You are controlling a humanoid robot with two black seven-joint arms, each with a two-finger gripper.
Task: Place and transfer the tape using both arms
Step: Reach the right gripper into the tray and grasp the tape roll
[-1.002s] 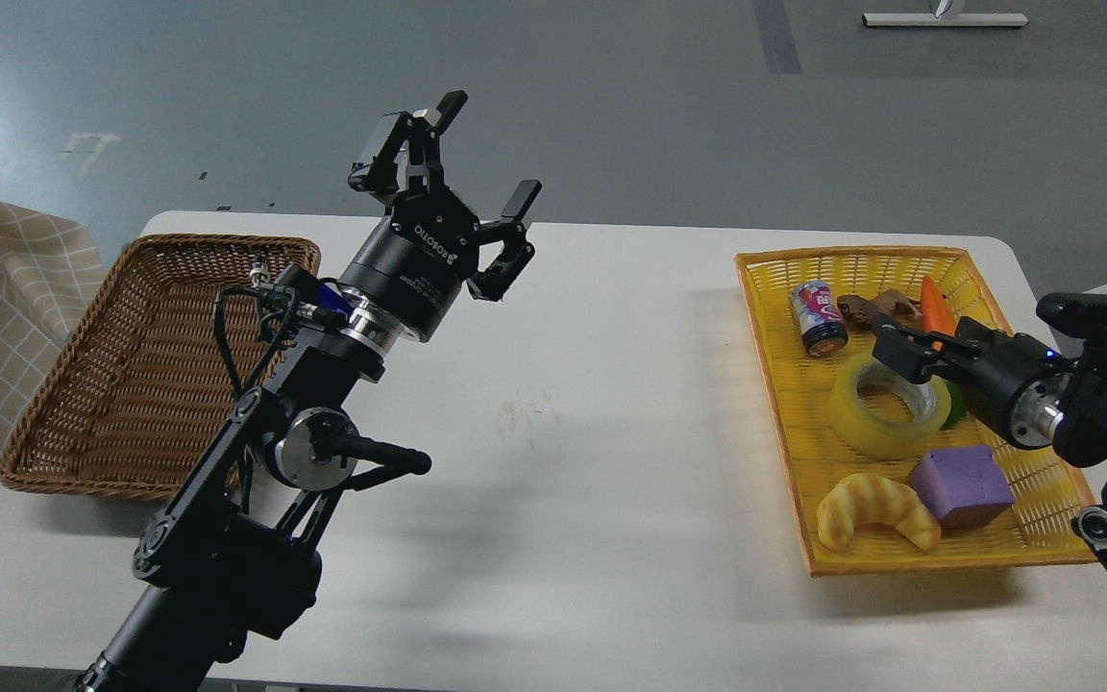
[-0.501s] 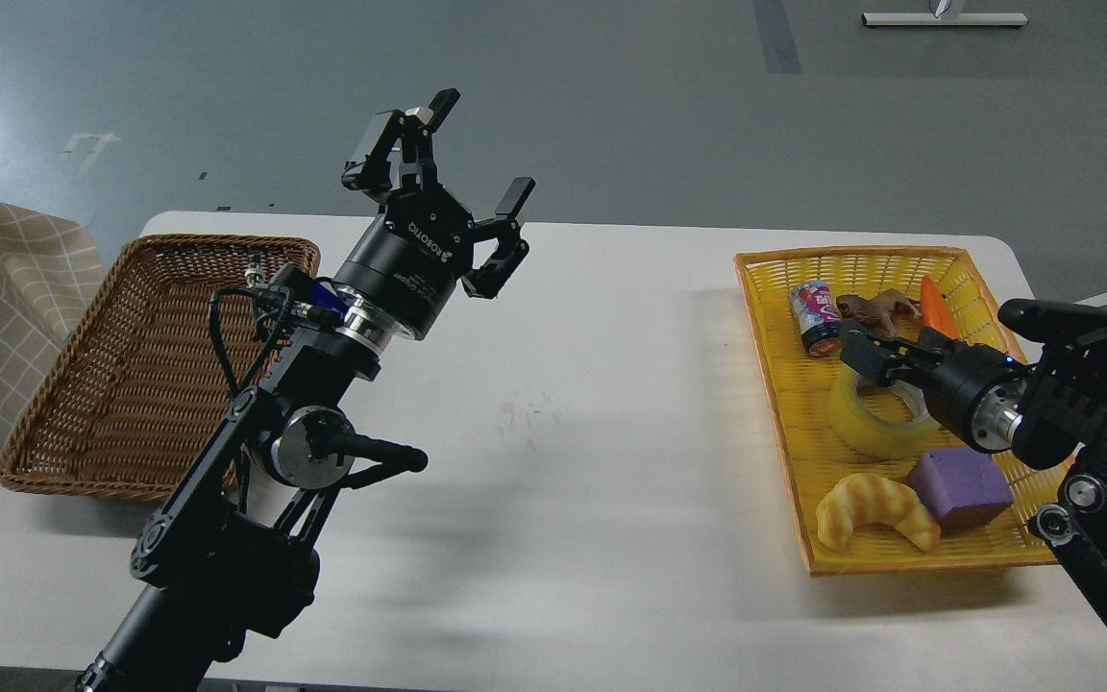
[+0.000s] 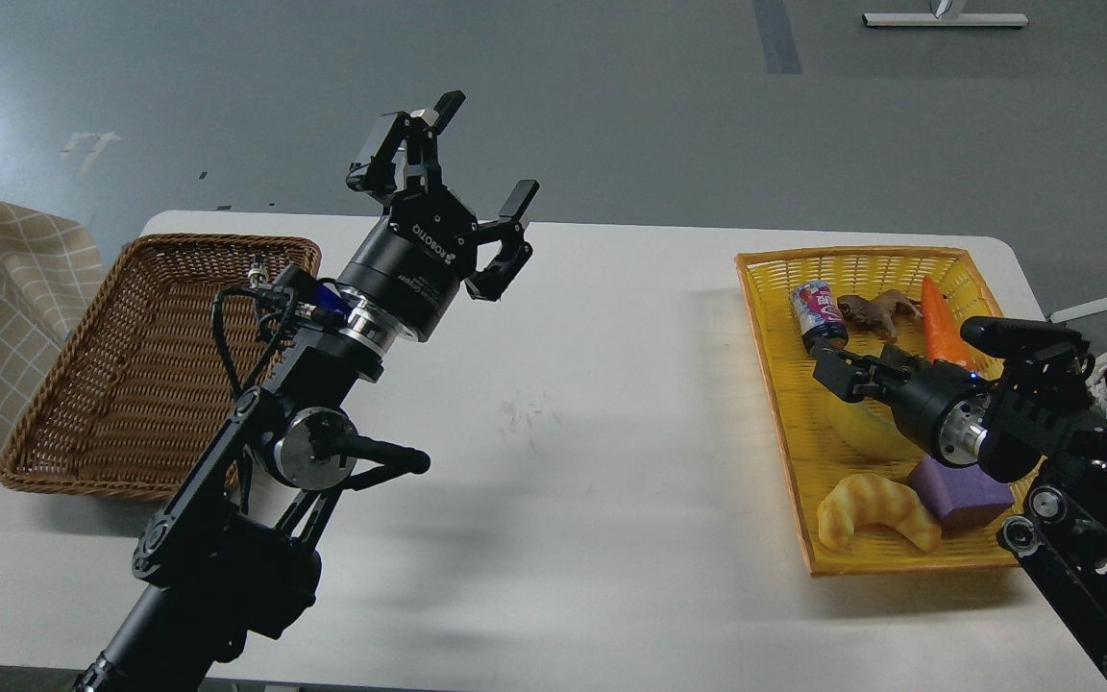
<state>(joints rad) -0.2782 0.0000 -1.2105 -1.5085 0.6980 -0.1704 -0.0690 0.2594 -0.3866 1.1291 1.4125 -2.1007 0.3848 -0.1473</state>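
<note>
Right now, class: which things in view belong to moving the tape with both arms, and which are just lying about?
Part of the job:
tape, mostly hidden behind the right gripper
left gripper, raised and open
yellow tray
wicker basket

Just lying about:
can
toy animal
carrot
croissant
purple block

Yellow tray [image 3: 776, 317], brown wicker basket [image 3: 131, 384], purple block [image 3: 957, 495], orange carrot [image 3: 938, 322], white table [image 3: 611, 432].

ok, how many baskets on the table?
2. A brown wicker basket at the table's left end, partly behind the left arm, and a yellow basket at the right end holding the tape and other items, with the right gripper over it.
</note>
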